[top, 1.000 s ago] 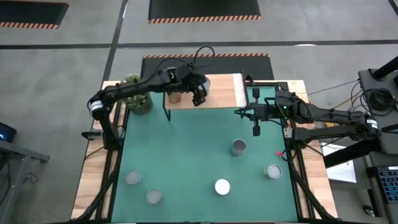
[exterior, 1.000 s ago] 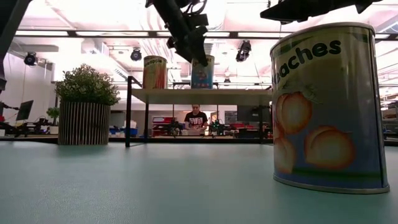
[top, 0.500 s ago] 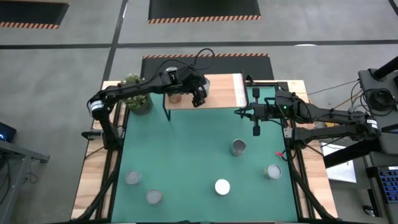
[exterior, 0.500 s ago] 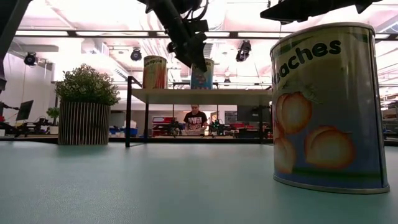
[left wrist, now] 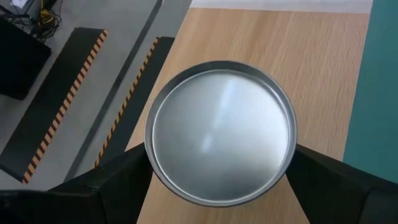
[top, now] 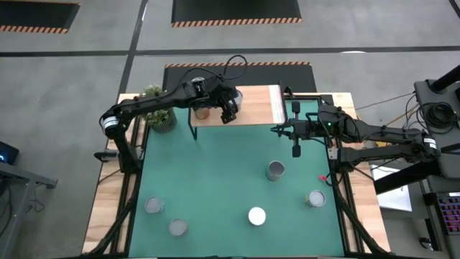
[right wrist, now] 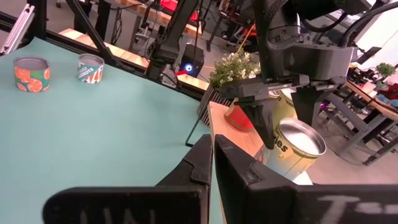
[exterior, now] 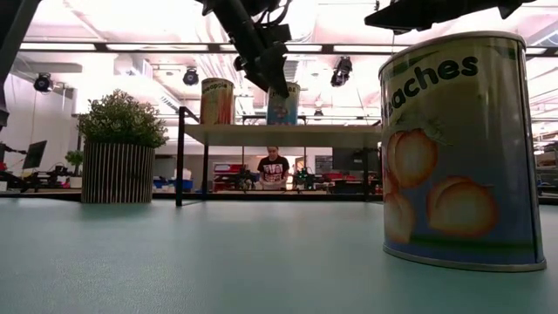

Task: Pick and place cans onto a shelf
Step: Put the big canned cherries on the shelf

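Note:
The shelf [top: 259,108], a light-wood board on black legs, stands at the table's far edge. Three cans stand on it: one with a tan label [exterior: 217,101], one behind it and one with a blue label [exterior: 284,106]. My left gripper [left wrist: 219,158] hovers over the blue-labelled can's silvery top [left wrist: 221,127], open, with a finger on either side of its rim. Right of the shelf, my right gripper [top: 295,150] hangs shut and holds nothing. Several more cans sit on the green table, among them one [top: 275,170] near the middle and the peaches can [exterior: 458,148].
A potted plant [top: 159,115] stands left of the shelf, beside the left arm. More cans stand at the front left [top: 153,206] and front centre [top: 256,215]. A person [exterior: 273,166] sits in the room beyond the table.
My left gripper's fingers have spread slightly wider around the can on the shelf. The right arm and the cans on the table have not moved.

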Robot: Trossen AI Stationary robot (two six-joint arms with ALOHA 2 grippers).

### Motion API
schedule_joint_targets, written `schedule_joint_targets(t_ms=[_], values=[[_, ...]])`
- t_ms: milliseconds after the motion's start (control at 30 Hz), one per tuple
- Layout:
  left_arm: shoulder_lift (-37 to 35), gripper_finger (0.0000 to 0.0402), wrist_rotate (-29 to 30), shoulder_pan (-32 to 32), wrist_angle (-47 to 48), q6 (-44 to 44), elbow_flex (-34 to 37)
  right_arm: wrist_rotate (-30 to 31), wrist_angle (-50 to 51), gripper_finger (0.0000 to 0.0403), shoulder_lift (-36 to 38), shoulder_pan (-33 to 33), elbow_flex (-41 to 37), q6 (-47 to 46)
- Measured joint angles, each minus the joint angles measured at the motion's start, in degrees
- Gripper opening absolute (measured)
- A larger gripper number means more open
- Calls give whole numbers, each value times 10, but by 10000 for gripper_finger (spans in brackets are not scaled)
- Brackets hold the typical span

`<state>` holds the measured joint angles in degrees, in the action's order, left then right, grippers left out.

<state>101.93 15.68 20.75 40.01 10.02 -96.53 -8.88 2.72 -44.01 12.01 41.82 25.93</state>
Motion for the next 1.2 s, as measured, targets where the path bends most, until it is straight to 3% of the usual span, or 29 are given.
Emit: schedule_joint_targets(t_ms=[800,933,1067,1200], values=[[-41,327,-1,0,4,19,-1,0,0,9,0,0,0,0],[-75,327,-31,-15,10,20,2,0,0,9,0,0,0,-6],[-132,327,-102,-36,-17,29,44,0,0,9,-3,0,0,-9],[-212,327,-118,-64,-113,30,144,23,-10,9,-21,0,0,-19]])
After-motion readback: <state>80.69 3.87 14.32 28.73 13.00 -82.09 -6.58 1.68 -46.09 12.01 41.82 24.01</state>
